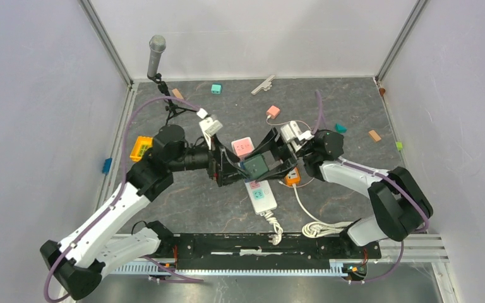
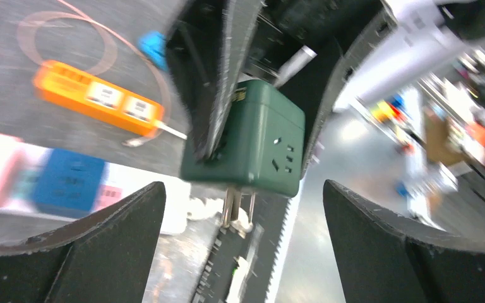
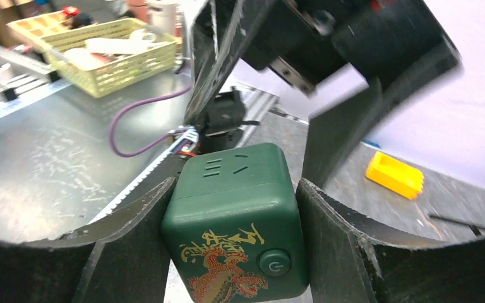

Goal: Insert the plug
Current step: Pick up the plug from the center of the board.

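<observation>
The plug is a dark green cube [image 1: 254, 166] with a dragon print and a power button [image 3: 237, 227]. It hangs above the table between both arms, and its metal prongs [image 2: 237, 205] point sideways, toward my left gripper. My right gripper [image 3: 235, 189] is shut on its two sides. My left gripper [image 2: 243, 189] faces the cube from the other side and stands open, its fingers close to it. A white power strip [image 1: 262, 196] lies on the table just below and in front of the cube.
An orange power strip [image 1: 292, 177] lies beside the right gripper, and a pink cube adapter [image 1: 242, 146] sits behind the plug. A microphone on its stand [image 1: 156, 53] is at the back left, with a yellow block [image 1: 142, 148] by the left arm. Small blocks are scattered at the back.
</observation>
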Motion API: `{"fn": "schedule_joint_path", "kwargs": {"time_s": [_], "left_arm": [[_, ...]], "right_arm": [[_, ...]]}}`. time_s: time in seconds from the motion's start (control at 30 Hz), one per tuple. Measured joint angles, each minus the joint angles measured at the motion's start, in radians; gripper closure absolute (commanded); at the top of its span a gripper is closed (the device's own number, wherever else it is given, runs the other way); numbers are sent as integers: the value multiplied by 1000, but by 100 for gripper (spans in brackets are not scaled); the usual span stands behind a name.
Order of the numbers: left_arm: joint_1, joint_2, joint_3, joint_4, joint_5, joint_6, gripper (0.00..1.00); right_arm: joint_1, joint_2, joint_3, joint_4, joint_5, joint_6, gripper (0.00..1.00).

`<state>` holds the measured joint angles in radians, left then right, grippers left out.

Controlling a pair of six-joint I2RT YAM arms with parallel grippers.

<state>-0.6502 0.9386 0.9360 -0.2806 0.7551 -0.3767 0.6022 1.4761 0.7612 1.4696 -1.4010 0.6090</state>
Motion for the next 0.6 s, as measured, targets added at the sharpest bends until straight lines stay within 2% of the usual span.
{"fn": "schedule_joint_path", "kwargs": {"time_s": [0.13,0.2,0.3,0.4,0.5,0.6], "left_arm": [[0,-80,5,-18,-288,34,0],[0,-111,5,-26,-411,50,0],[0,-145,3,-30,-558,60,0],[0,-167,-3,-43,-649,61,0],[0,-183,-24,-75,-728,61,0],[0,-185,-54,-101,-777,60,0]], "right_arm": [[-82,-32,-64,-4,95,-19,100],[-113,-84,-106,-49,163,-119,100],[-116,-232,-114,-359,340,-390,100],[-104,-340,-63,-678,525,-636,100],[-101,-395,-27,-941,708,-800,100],[-101,-430,-27,-1125,842,-871,100]]}}
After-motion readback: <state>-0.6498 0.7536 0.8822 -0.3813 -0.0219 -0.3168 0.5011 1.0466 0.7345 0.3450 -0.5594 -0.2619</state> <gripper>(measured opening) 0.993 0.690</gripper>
